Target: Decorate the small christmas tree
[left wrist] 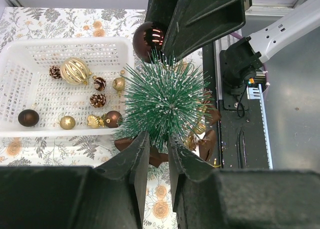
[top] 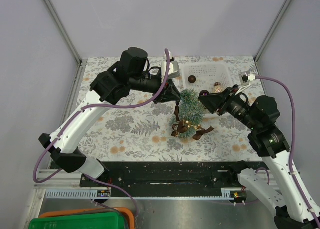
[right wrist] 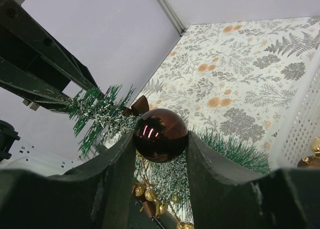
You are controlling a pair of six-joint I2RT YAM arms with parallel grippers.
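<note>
Leaf-print tablecloth (top: pixel 130 129) under small christmas tree (top: pixel 190 106), frosted green bristles.

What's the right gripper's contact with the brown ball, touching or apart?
Touching. The right wrist view shows the brown ball pinched by both fingers of the right gripper, no gap on either side.

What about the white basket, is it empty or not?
Not empty. The white basket holds gold baubles, brown baubles and small pinecones.

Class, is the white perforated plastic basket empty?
No, the basket holds a ribbed gold bauble, a brown ball and pine cones.
</note>
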